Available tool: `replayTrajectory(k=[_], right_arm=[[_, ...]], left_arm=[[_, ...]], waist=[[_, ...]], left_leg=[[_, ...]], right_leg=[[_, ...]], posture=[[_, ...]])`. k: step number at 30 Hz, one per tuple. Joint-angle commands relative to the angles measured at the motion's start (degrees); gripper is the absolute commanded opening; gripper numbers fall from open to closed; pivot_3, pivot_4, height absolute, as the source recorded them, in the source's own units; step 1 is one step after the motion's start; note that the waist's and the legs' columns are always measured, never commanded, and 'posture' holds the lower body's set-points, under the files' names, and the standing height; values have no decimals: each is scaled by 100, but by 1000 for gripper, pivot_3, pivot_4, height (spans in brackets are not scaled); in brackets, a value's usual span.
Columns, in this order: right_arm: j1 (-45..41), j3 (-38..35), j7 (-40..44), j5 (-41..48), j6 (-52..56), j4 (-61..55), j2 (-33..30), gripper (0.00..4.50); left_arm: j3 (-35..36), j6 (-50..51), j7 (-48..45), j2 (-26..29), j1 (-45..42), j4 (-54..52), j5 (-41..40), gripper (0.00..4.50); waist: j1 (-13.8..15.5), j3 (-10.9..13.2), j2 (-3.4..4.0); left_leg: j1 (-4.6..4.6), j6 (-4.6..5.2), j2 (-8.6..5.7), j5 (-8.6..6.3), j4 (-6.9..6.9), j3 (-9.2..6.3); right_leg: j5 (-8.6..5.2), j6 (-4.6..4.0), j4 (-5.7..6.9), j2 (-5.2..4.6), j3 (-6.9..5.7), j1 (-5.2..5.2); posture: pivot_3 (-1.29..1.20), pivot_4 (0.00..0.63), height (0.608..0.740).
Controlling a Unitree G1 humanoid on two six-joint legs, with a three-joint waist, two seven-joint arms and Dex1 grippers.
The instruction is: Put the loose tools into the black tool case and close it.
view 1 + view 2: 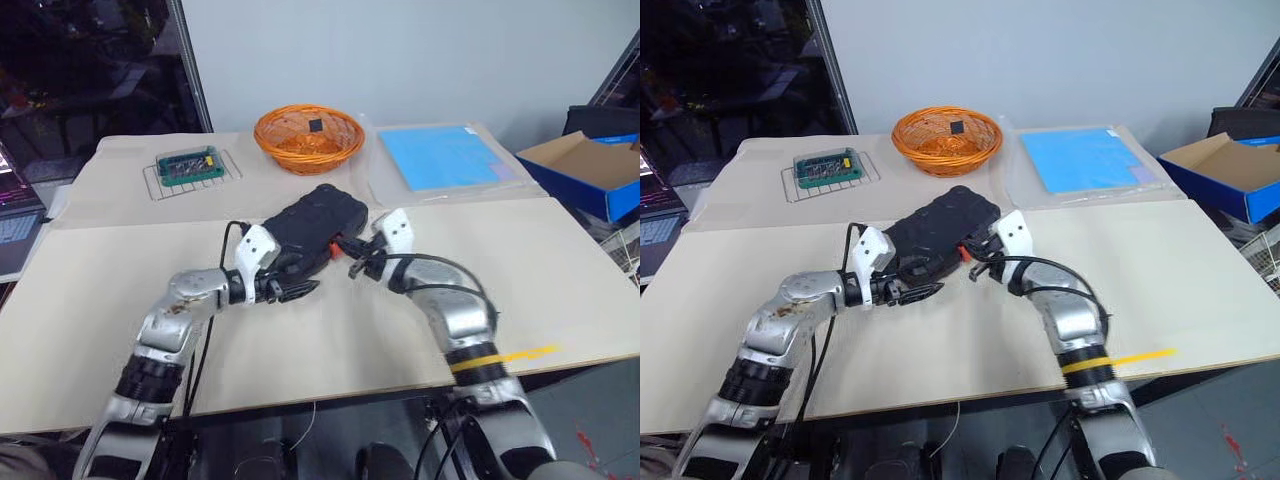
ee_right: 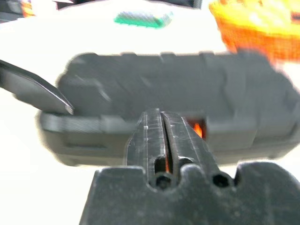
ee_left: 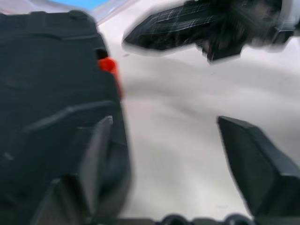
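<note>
Basket [image 1: 308, 138] beyond case [image 1: 312, 228] (shut).

A robotics lab or workshop is showing itself here: a plain board-topped worktable [image 1: 560, 280] is standing against a bare grey wall. At eleven o'clock a green bit box [image 1: 188, 166] is sitting on a wire rack [image 1: 228, 172], and at three o'clock an open blue carton [image 1: 590, 170] is waiting beside the table.
</note>
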Motion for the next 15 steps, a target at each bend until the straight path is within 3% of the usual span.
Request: replayTrajectory(k=[1,5,6,7,9,15], right_arm=[[623,-272,585,715,1036,-1865,-917,1803],[1699,-1031,939,1236,1684,-2984,-2050,3256],[2051,-1388,1047,1317,1737,-3142,-2276,3358],[2394,-1790,1151,1391,1834,-3284,-2464,3939],[2914,-2338,1266,1467,1843,-3444,-2736,4403],[3500,-2751,1147,1399,1560,-3408,-2841,4403]], left_arm=[[552,355,-163,281,463,-883,-710,4500],[992,577,-248,743,1141,-1437,-1081,4500],[1129,615,-315,877,1376,-1567,-1164,4500],[1264,598,-347,1005,1633,-1697,-1170,4500],[1447,577,-319,1150,2001,-1898,-1204,4500],[1517,509,-181,1210,2253,-2053,-1317,4500]], waist=[[23,1,0],[100,2,1],[114,6,-1],[157,13,-1],[189,14,2],[272,18,1]], left_leg=[[-4,16,0,-10,0,-5],[-12,33,1,-24,-1,-17],[-11,35,1,-26,0,-16],[-12,32,0,-29,2,-15],[-17,19,0,-45,5,-19],[-12,13,0,-46,12,-32]], right_leg=[[-1,1,-7,-1,-8,3],[-3,6,-57,-9,-30,21],[-3,6,-60,-12,-30,23],[-1,10,-62,-11,-30,22],[-1,13,-74,-15,-46,21],[-7,8,-90,-28,-63,20]], posture=[[0,150,740],[0,150,740],[0,150,740],[0,150,740],[0,150,740],[0,150,740]])
